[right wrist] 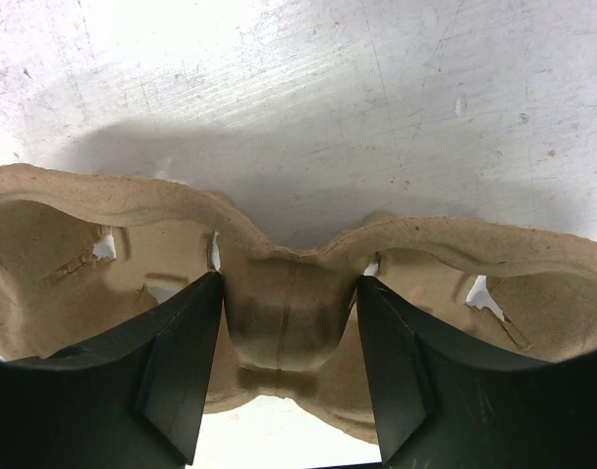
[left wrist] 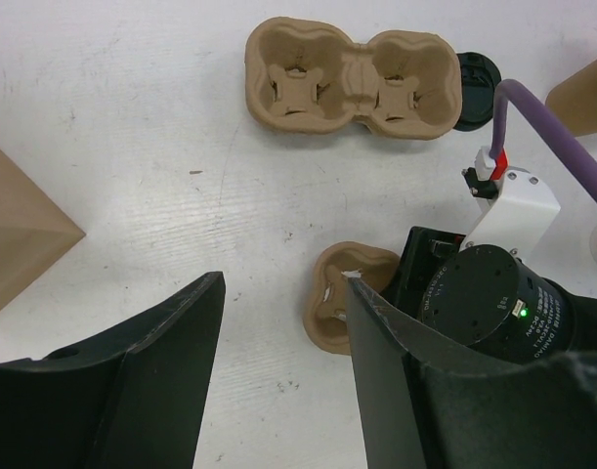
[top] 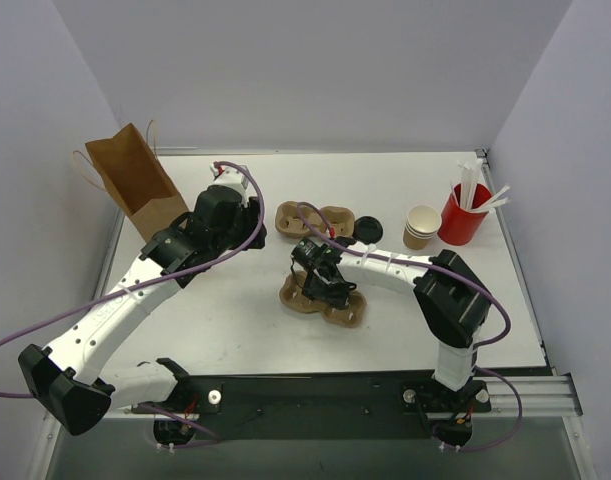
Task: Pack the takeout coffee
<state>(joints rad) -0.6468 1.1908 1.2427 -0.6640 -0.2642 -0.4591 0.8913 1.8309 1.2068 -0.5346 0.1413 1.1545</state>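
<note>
Our right gripper [right wrist: 288,293] is clenched on the middle ridge of the near cup tray [right wrist: 73,244], which lies on the table [right wrist: 327,78]. Our left gripper [left wrist: 283,283] hangs over the table with its jaws spread wide, holding nothing. A loose black lid lies just beside the right end of the far tray [top: 311,219].

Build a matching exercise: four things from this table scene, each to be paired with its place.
1. brown paper bag
2. red cup of white sticks
3. round black plastic lid
4. right claw

A. closed on the centre ridge of the near moulded-pulp carrier
B. far left
C. just beside the far moulded-pulp carrier
D. far right, next to stacked tan paper cups

Pairs: 1-B, 2-D, 3-C, 4-A
</note>
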